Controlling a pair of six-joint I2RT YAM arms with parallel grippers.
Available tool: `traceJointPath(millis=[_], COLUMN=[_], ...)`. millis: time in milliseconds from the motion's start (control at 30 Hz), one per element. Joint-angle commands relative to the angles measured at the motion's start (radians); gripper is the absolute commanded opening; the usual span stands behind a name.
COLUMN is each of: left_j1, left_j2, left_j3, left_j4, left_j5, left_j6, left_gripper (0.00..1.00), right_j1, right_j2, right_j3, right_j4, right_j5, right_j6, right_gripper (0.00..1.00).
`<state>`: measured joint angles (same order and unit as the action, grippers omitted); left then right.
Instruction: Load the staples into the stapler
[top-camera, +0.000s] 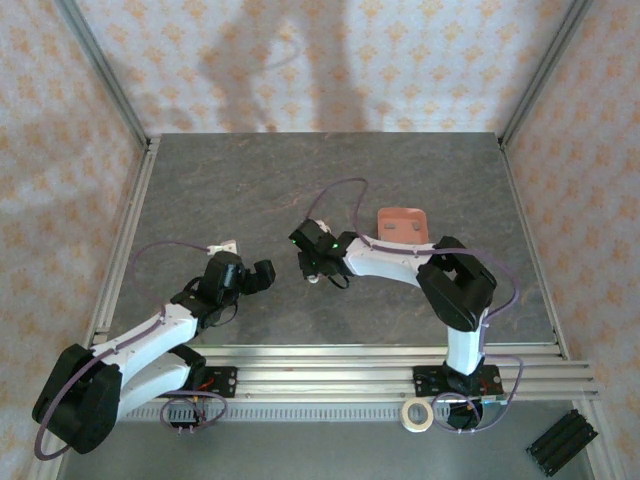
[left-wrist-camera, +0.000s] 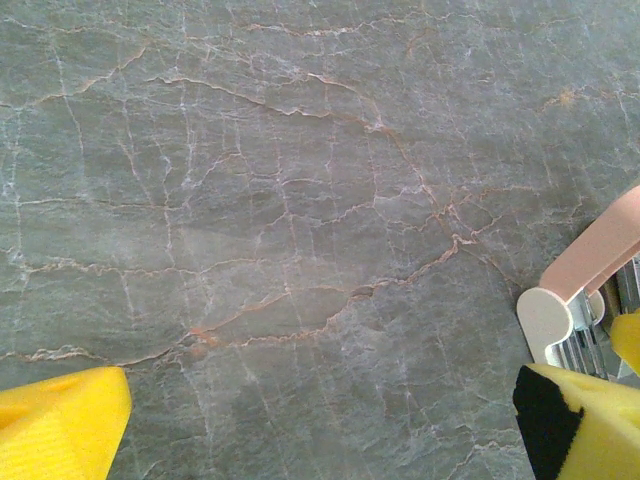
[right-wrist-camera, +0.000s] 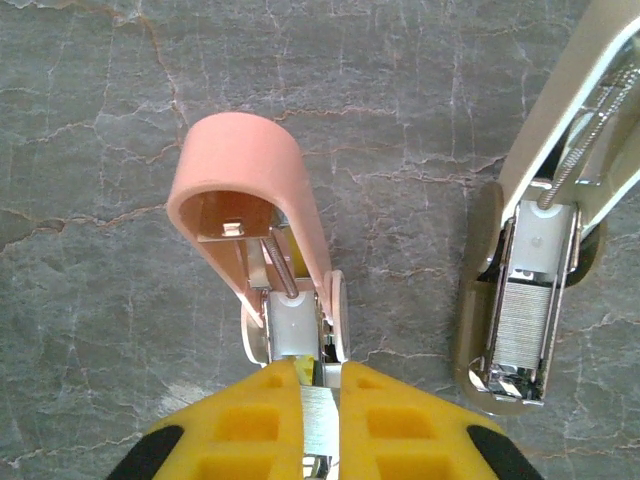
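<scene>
Okay, stapler (right-wrist-camera: 245, 170) looks light, slick, stiff plastic; right claw (right-wrist-camera: 320, 378) pinched shut on a strip of staples over its low end, left claw (left-wrist-camera: 320, 425) wide, empty. Hold by sides.

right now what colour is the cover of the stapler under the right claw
Salmon pink; the stapler shows best in the right wrist view.

The grey veined table (top-camera: 300, 180) carries a salmon-pink tray (top-camera: 403, 221). Well left of the tray, a small open stapler (top-camera: 228, 246) lies on it.
</scene>
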<state>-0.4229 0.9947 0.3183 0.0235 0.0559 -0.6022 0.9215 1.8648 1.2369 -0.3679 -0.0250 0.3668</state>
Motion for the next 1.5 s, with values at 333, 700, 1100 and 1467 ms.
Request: traceJointPath(millis=[333,700,1100,1467], left_j1=[0.010,0.009,0.009,0.010], left_j2=[-0.001,-0.002,-0.002,-0.005], left_j3=[-0.008,-0.008,-0.010,-0.012], left_j4=[0.021,0.021,0.021,0.020], left_j5=[-0.003,-0.004,-0.004,-0.003], left_j6=[0.002,0.002,0.003,0.002], left_gripper=[0.99,0.99,0.99,0.99], right_j1=[0.011,0.011,0.014,0.028], right_j2=[0.000,0.014,0.026,0.013], right_j3=[-0.008,-0.016,-0.022,-0.036], right_j4=[0.028,0.024,0.016,-0.001], right_j5=[0.008,-0.003,-0.004,0.016], right_j6=[0.024,0.026,0.026,0.026], right_gripper=[0.12,0.12,0.11,0.11])
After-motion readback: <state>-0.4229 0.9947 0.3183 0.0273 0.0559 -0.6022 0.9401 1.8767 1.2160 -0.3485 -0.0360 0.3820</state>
